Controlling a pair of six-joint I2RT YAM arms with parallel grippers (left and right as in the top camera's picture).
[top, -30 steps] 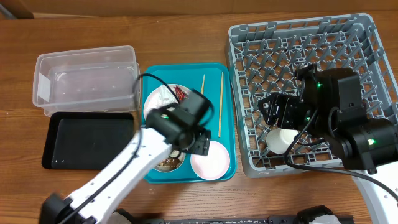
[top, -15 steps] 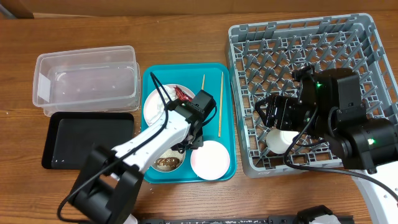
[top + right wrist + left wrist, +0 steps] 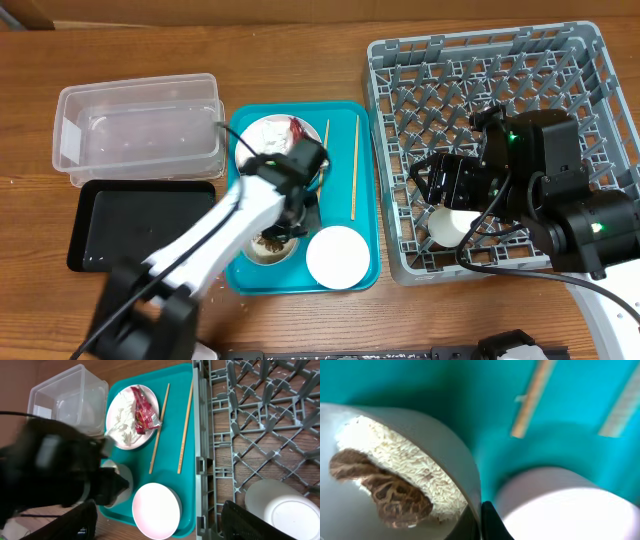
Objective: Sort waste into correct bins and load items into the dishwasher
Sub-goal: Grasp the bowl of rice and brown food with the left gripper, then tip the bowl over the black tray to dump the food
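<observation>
My left gripper (image 3: 481, 522) is shut on the rim of a small white bowl (image 3: 410, 417) that holds white rice (image 3: 420, 470) and a brown food lump (image 3: 395, 495). Overhead, that bowl (image 3: 266, 247) sits at the front of the teal tray (image 3: 366, 232), with the left gripper (image 3: 293, 222) at its right edge. Beside it lies a pale pink bowl (image 3: 338, 257). On the white plate (image 3: 262, 135) are a red wrapper (image 3: 296, 128) and tissue scraps. Two chopsticks (image 3: 354, 165) lie on the tray. My right gripper (image 3: 160, 525) is open over the dish rack (image 3: 500, 90), near a white cup (image 3: 450, 222).
The clear tub (image 3: 140, 125) stands left of the teal tray, and the black tray (image 3: 130, 230) lies in front of it. The rack's grey wall (image 3: 200, 450) borders the teal tray's right side. My left arm (image 3: 60, 460) crosses the tray's left part.
My left gripper has gone from open to shut on the rice bowl's rim, and its arm has moved down. The right arm has not moved.
</observation>
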